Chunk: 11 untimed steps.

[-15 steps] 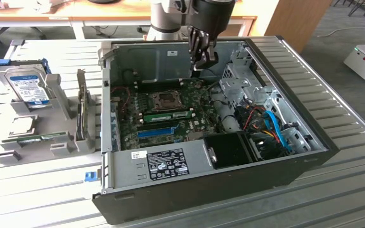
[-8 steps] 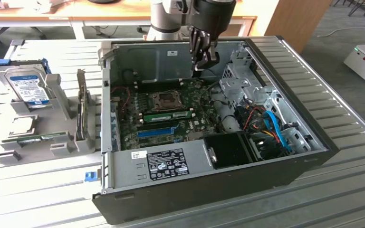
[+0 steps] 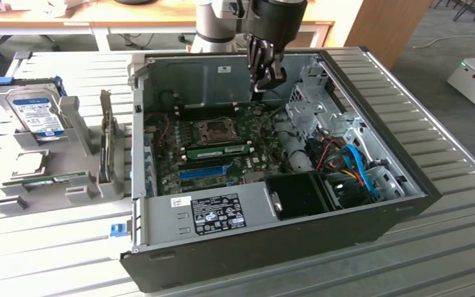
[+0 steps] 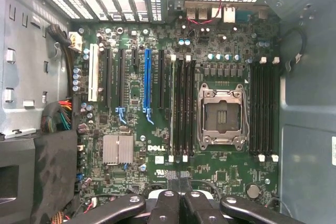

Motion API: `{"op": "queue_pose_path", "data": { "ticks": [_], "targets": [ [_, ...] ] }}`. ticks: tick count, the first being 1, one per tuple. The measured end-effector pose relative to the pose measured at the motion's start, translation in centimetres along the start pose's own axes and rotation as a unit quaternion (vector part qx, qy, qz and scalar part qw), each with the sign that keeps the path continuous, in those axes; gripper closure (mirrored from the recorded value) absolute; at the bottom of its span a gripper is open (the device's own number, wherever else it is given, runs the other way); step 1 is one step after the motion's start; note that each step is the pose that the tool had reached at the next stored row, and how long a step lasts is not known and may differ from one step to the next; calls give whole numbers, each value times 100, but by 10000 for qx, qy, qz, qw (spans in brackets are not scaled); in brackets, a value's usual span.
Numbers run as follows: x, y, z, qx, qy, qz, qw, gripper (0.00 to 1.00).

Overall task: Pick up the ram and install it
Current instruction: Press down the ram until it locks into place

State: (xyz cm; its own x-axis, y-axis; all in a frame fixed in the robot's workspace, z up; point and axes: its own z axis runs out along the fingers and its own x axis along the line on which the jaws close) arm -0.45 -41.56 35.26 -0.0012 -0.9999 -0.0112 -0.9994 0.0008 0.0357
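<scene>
The ram [image 3: 221, 150] is a thin green stick with a pale label. It stands on edge in a motherboard slot beside the empty CPU socket [image 3: 218, 128]. From the wrist view the ram [image 4: 171, 108] is a pale thin edge in the slot nearest the expansion slots, a few slots away from the CPU socket [image 4: 220, 111]. My gripper [image 3: 260, 86] hangs above the motherboard inside the open case, well clear of the stick. Its black fingers [image 4: 169, 190] are pressed together with nothing between them, so the gripper [image 4: 178, 184] is shut and empty.
The open black computer case [image 3: 370, 204] lies on a slatted metal table. A long blue slot [image 3: 203, 171] runs near the ram. To the exterior view's left, a grey holder [image 3: 81, 185] carries a silver hard drive [image 3: 39, 114] with a blue label and another green stick [image 3: 52, 180].
</scene>
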Motion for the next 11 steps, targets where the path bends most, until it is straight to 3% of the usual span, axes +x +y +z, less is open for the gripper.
{"op": "queue_pose_path", "data": {
  "ticks": [11],
  "targets": [
    [0,-1,28,0,0,0,10000,89]
  ]
}}
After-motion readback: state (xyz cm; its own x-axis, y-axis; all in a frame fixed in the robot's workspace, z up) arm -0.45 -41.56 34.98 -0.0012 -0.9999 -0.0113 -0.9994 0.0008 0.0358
